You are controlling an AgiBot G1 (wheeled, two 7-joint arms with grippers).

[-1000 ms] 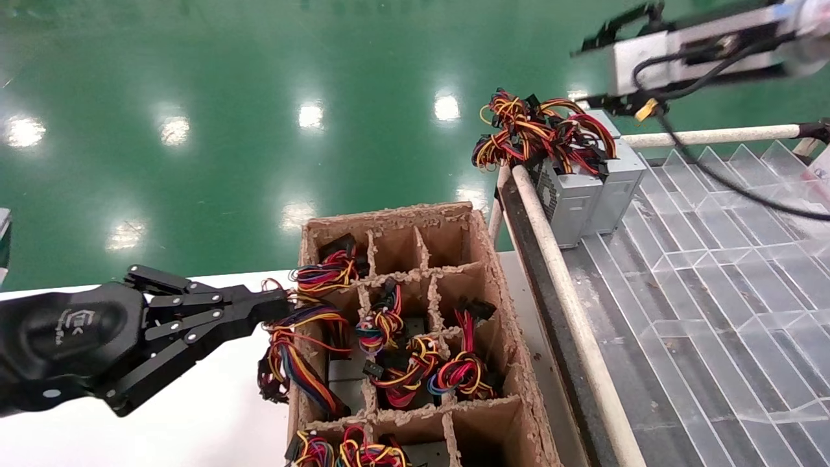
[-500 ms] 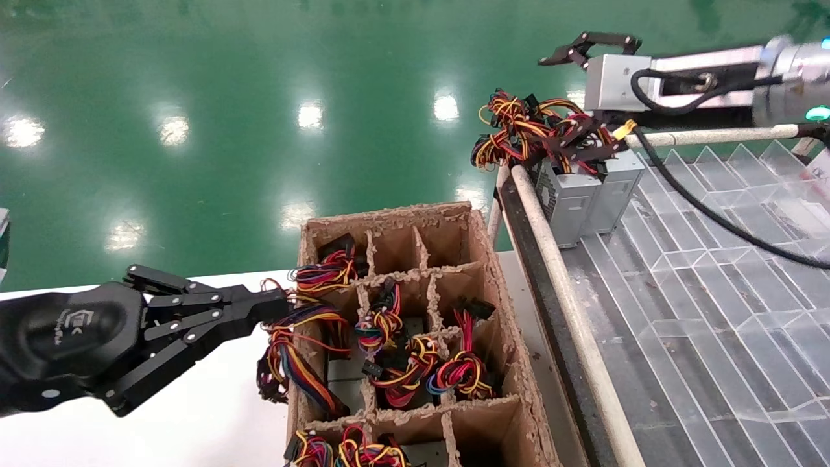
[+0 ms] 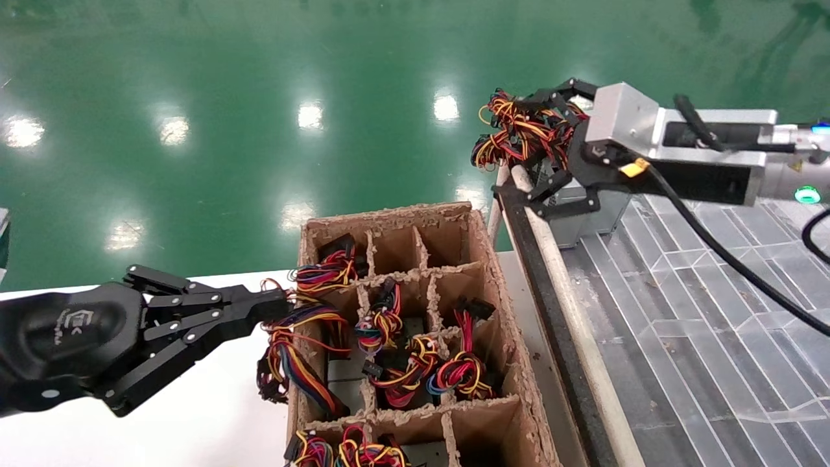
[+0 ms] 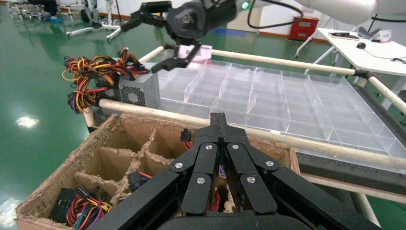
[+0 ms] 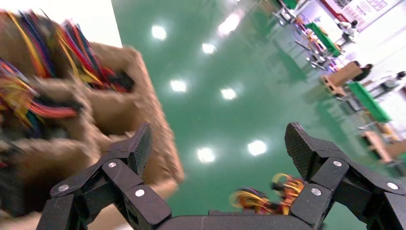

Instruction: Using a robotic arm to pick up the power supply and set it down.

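The left tool (image 3: 275, 305) is held well above the white counter (image 3: 194, 421), its black fingers pressed together to a narrow tip that hovers above the loose coloured wires (image 3: 292, 353) hanging over the near-left wall of the brown cardboard box (image 3: 512, 363). That one box is split by dividers into cells; several cells hold wire bundles, and at least two at the far end show bare cardboard. Right of the box a pale rail (image 3: 570, 311) edges a clear plastic tray (image 3: 713, 305) of long compartments. At the tray's far-left corner stand two silver power supplies side by side; the power supply (image 3: 570, 224) nearer the rail shows a perforated side in the left wrist view, and its bundle of red, yellow, orange and black wires (image 3: 519, 133) spills over the corner. The robotic arm's right tool (image 3: 548, 146), on its silver wrist block (image 3: 622, 120), is spread wide around those units, one finger over the wires and another low by the rail, gripping nothing.
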